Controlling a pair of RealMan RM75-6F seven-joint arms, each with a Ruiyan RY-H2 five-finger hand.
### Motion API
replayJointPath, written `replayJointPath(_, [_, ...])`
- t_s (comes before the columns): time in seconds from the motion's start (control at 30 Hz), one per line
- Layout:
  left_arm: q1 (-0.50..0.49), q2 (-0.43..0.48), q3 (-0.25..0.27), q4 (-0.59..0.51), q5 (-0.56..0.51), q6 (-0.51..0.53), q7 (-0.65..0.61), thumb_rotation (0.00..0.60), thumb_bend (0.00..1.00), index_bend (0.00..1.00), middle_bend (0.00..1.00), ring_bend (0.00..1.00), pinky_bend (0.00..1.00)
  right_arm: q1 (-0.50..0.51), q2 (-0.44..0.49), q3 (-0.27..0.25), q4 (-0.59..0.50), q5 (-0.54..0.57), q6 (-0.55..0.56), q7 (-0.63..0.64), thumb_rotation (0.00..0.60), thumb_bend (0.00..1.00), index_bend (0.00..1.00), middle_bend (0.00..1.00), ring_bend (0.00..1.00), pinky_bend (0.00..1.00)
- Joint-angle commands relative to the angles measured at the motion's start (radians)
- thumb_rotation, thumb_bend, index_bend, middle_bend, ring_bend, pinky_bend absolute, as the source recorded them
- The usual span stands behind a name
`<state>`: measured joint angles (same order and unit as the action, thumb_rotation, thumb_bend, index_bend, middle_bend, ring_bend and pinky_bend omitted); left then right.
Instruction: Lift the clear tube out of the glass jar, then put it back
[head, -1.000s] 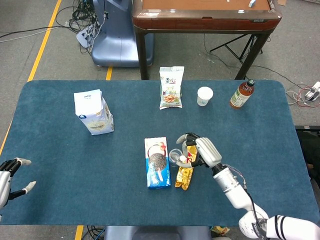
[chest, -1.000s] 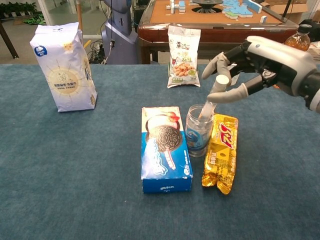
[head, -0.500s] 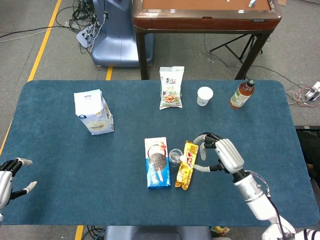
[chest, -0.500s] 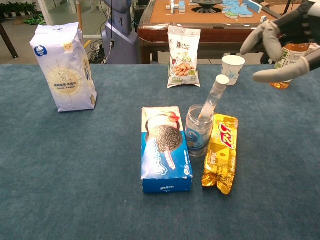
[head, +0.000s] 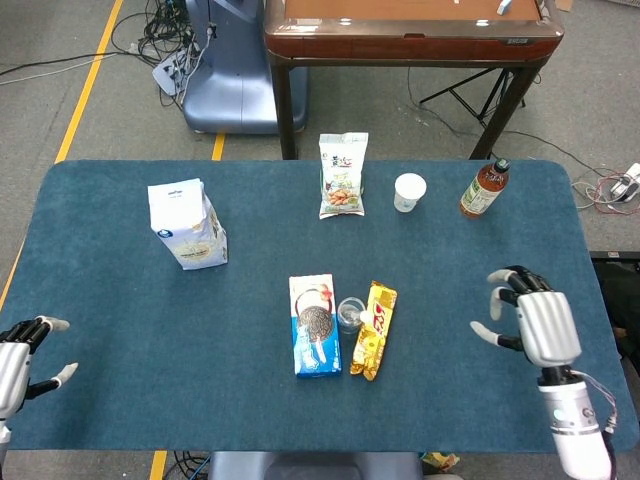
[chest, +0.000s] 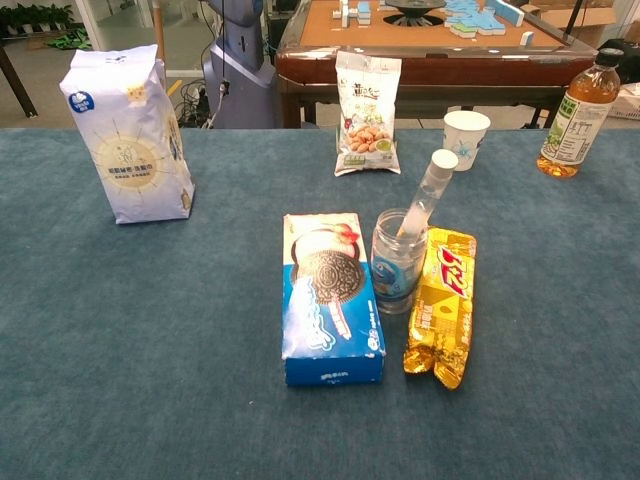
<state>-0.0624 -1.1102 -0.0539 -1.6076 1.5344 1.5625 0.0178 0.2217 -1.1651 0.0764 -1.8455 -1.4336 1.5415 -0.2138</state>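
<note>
The clear tube (chest: 427, 192) with a white cap stands tilted to the right inside the glass jar (chest: 397, 261), which sits mid-table between a cookie box and a yellow snack bar. From above the jar (head: 351, 314) shows as a small clear circle. My right hand (head: 534, 322) hovers near the table's right edge, far from the jar, fingers spread and holding nothing. My left hand (head: 22, 353) is at the front left corner, fingers apart and empty. Neither hand shows in the chest view.
A blue cookie box (chest: 329, 295) lies left of the jar and a yellow snack bar (chest: 442, 304) right of it. Further back stand a white pack of face towels, a nut packet (chest: 366, 99), a paper cup (chest: 465, 138) and a tea bottle (chest: 575, 118).
My right hand let go of the tube's cap and drew back to the right. The tube stays leaning in the jar. The left hand barely moved.
</note>
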Motion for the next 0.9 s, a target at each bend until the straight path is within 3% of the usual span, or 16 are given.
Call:
replayJointPath(0.03, [-0.001,-0.004,0.0,0.004,0.0,-0.001,0.001,0.6,0.16,0.35,0.36,0.32,0.43,-0.063,-0.022,-0.006,0.052,0.037,0.07,-0.042,0.6,0.12,0.72,0.37,0.25,0.33])
replayJointPath(0.43, [-0.01,-0.012,-0.003,0.006,-0.015,-0.022,0.017,0.6,0.16,0.36,0.36,0.32,0.43,-0.122,-0.09,0.022,0.256,0.141,0.038,0.06,0.6,0.12,0.72,0.37,0.25,0.33])
replayJointPath(0.9, [-0.026,-0.021,0.005,0.004,-0.013,-0.052,0.037,0.6,0.16,0.36,0.36,0.32,0.43,-0.145,-0.059,0.058,0.262,0.131,0.031,0.135,0.6,0.12,0.72,0.37,0.25,0.33])
